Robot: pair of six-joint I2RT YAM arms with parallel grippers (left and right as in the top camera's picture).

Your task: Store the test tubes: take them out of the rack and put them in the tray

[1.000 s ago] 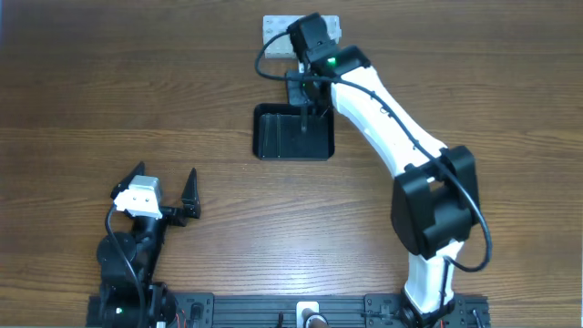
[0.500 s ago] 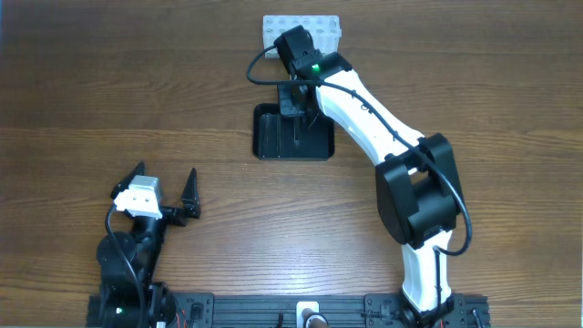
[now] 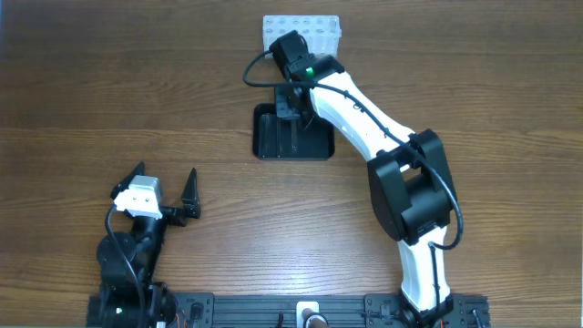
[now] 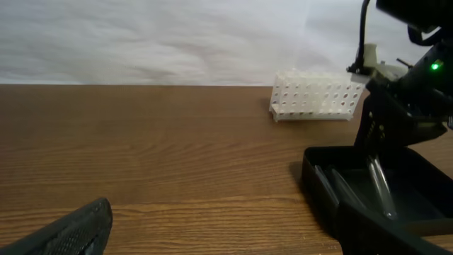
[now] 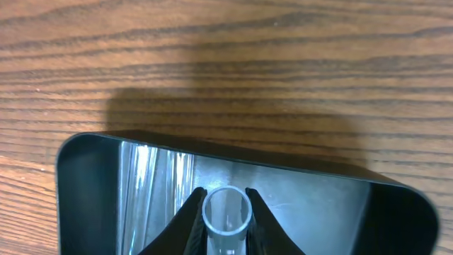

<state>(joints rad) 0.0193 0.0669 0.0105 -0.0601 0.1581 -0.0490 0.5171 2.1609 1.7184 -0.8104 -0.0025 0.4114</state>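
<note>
a: where the tray [image 3: 260, 137] sits near the rack [image 3: 317, 27], what is held?
b: a test tube [image 5: 226, 212] is clamped by the right gripper [image 3: 293, 100], over the tray. other tubes [image 5: 152, 185] are laid inside. the left gripper [image 3: 165, 183] is seen spread apart, well above the bench [image 3: 109, 91], well apart from the tray.
</note>
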